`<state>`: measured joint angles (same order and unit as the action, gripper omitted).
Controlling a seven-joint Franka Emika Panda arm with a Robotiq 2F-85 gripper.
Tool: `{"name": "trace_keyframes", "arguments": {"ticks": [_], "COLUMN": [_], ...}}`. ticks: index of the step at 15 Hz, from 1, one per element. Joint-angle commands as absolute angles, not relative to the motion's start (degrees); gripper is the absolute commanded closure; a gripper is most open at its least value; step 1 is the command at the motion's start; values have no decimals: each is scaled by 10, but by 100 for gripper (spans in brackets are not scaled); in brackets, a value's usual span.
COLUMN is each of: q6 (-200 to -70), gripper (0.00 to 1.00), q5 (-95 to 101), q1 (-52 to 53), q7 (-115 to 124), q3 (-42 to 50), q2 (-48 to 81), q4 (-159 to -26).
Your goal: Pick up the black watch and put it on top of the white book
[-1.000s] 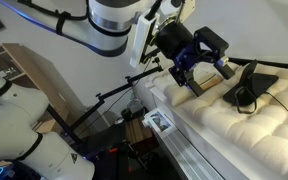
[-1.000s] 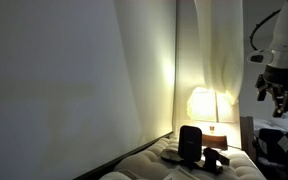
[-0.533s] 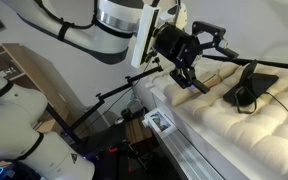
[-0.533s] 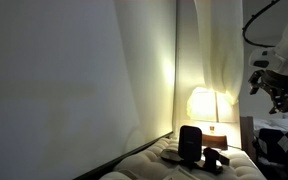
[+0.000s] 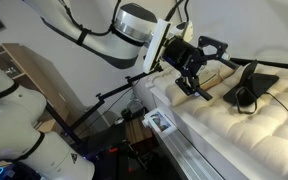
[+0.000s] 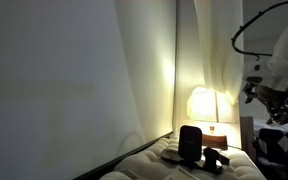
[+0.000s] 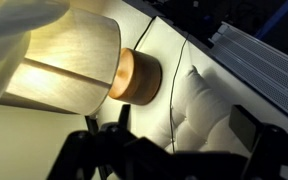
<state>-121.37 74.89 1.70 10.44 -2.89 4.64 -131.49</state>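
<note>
My gripper [image 5: 196,72] hangs above the far end of a white tufted mattress [image 5: 234,125], open and empty. It also shows at the right edge of the dim exterior view [image 6: 267,98]. In the wrist view its dark fingers [image 7: 174,145] frame the mattress, with nothing between them. A black upright object [image 5: 246,85] sits on the mattress beside the gripper; it also shows in the dim exterior view [image 6: 191,142] with a smaller black piece [image 6: 216,160] beside it. I cannot tell which is the black watch. I cannot make out a white book.
A lit lamp [image 6: 202,103] with a cream shade [image 7: 54,60] and wooden base [image 7: 137,76] stands at the head of the mattress, with a thin cable [image 7: 181,70] running from it. A curtain hangs behind. A black tripod [image 5: 109,100] and wooden furniture [image 5: 24,75] stand beside the bed.
The arm has swung and the wrist has turned; the gripper has shifted slightly toward the lamp end and stays open and empty. The black objects have not moved.
</note>
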Motion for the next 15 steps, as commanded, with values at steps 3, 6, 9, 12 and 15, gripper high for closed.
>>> {"name": "trace_keyframes", "arguments": {"ticks": [3, 6, 9, 12, 15], "q6": [-1290, -1326, -1359, -1358, -1363], "gripper": [0, 0, 0, 0, 0], "q5": [619, 552, 484, 468, 453], "q1": [-18, -30, -36, -25, -24], "q7": [103, 127, 138, 120, 120], "q3": [2, 15, 25, 37, 39], "q2": [117, 147, 171, 169, 180], "q4": [-1215, -1183, -1161, -1169, -1160]}}
